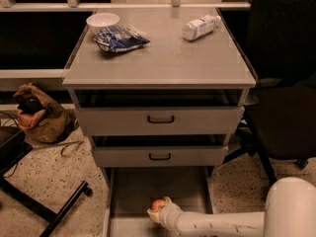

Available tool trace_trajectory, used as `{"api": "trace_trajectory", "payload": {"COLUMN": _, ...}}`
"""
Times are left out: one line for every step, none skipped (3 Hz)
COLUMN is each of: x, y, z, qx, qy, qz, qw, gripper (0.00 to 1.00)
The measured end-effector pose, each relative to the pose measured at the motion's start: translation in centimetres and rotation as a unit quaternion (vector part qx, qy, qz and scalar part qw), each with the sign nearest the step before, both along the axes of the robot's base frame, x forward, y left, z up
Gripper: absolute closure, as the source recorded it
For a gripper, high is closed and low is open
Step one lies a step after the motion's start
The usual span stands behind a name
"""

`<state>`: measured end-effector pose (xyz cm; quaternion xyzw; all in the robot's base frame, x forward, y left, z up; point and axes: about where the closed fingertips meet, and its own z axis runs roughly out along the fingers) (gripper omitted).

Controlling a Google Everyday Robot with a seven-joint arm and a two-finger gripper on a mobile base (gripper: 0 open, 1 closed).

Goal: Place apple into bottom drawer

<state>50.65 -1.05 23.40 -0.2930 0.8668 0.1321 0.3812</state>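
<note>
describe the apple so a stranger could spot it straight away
Start at the grey cabinet, then drop to its bottom drawer, open at floor level. The apple is inside, at the robot's pale hand, and is the only small red-orange round thing there.

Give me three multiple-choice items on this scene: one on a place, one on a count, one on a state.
1. Where is the apple?
A. On the chair seat.
B. On the speckled floor.
C. Within the open bottom drawer, at the pincer.

2. How many black handles show on drawer fronts?
A. One.
B. Two.
C. Four.

3. How does the white bottle lie?
A. On its side.
B. Upright.
C. Standing on its cap.

Answers:
1 C: the apple sits at the pincer's tip over the drawer floor.
2 B: one handle shows above the other, and no third.
3 A: its long side rests on the cabinet top.
</note>
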Motion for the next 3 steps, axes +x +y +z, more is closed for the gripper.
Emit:
{"api": "trace_trajectory", "payload": {"x": 0.2, "y": 0.3, "z": -2.7, "qx": -0.014, "qy": 0.012, "qz": -0.005, "qw": 0.9998, "gripper": 1.00}}
{"api": "trace_trajectory", "payload": {"x": 0.3, "y": 0.6, "z": -4.7, "qx": -0.024, "qy": 0.033, "qz": 0.005, "qw": 0.9991, "gripper": 1.00}}
{"api": "trace_trajectory", "payload": {"x": 0.7, "y": 1.3, "z": -4.8, "qx": -0.044, "qy": 0.034, "qz": 0.023, "qw": 0.9982, "gripper": 1.00}}
